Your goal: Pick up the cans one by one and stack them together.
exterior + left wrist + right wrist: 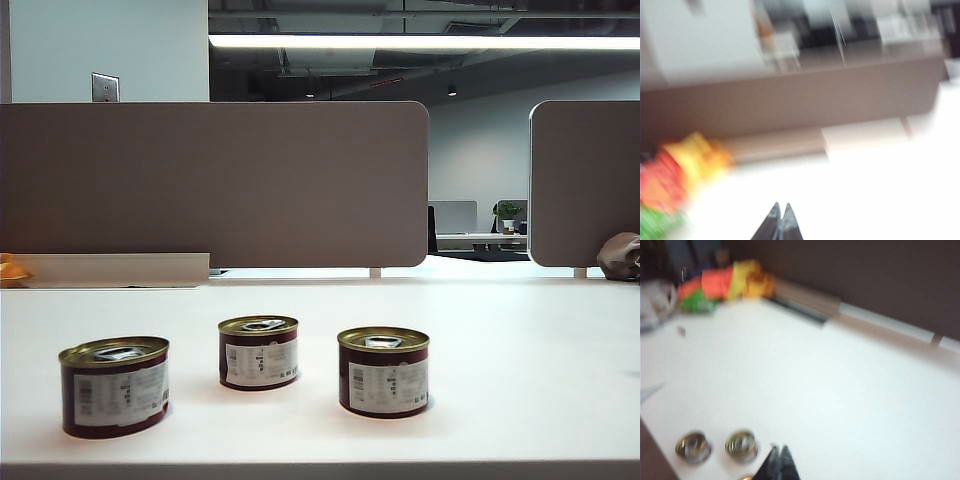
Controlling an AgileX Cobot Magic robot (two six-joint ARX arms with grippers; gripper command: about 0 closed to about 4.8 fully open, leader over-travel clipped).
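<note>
Three cans stand apart and upright on the white table in the exterior view: a left can [113, 385], a middle can [259, 351] and a right can [384, 370], each maroon with a white label and a gold lid. Neither gripper shows in that view. In the blurred right wrist view my right gripper [779, 449] is shut and empty above the table, beside one can [742, 444]. Another can [693, 447] sits further off, and a sliver of a third can [746, 478] shows at the frame edge. My left gripper [781, 206] is shut and empty over bare table, with no cans in its view.
Brown partition panels [215, 185] close off the back of the table, with a pale ledge [115, 268] at their foot. Colourful red, yellow and green items [725, 282] lie at the far left corner, seen also as a blurred colourful heap [680, 170]. A brown bag [621, 256] sits far right.
</note>
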